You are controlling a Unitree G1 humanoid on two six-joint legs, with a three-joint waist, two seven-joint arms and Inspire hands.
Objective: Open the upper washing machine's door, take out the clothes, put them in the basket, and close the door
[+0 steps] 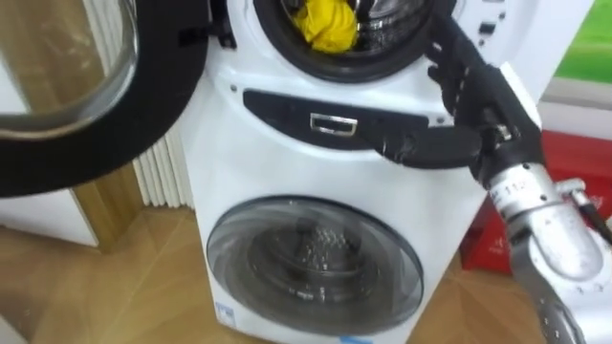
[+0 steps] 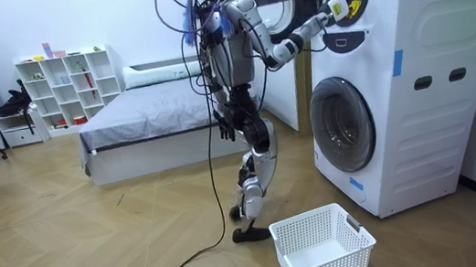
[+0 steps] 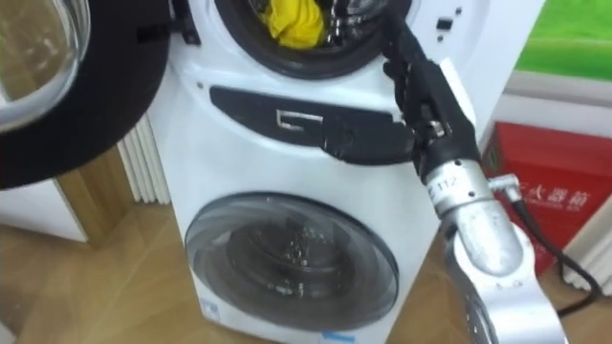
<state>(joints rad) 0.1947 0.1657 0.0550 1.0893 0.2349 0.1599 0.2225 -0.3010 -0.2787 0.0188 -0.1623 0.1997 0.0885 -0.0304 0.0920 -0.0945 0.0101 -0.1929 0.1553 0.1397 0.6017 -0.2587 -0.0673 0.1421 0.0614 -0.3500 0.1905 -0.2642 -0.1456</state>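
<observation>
Closest to me, my right hand (image 1: 483, 100) is raised against the washer (image 1: 277, 172). Its fingers are straight and point up at the lower right rim of the upper drum mouth (image 1: 277, 43), with the thumb stuck out sideways over the dark panel (image 1: 287, 107). It holds nothing, and I cannot tell whether the fingertips touch the rim. On the floor by my feet, before the washer's front, sits the white basket (image 2: 329, 264).

Below my hand is the lower door (image 1: 316, 268), shut. Farther in, the yellow cloth (image 1: 328, 24) lies bunched just inside the drum mouth, left of my fingers and apart from them.

I judge the reach has yet to enter the drum. If I push straight on, the fingers could jam on the rim instead of clearing it. Sweeping left for the cloth could shove it deeper before I close on it. The open door (image 1: 167, 96) hangs wide at my left, and a swing of my body could knock it.

As for writing, the panel carries a small badge (image 1: 333, 124) and the lower door's bottom edge a blue sticker (image 1: 227, 313), both too small to read. The red box (image 3: 564, 158) beside the washer bears pale print.
</observation>
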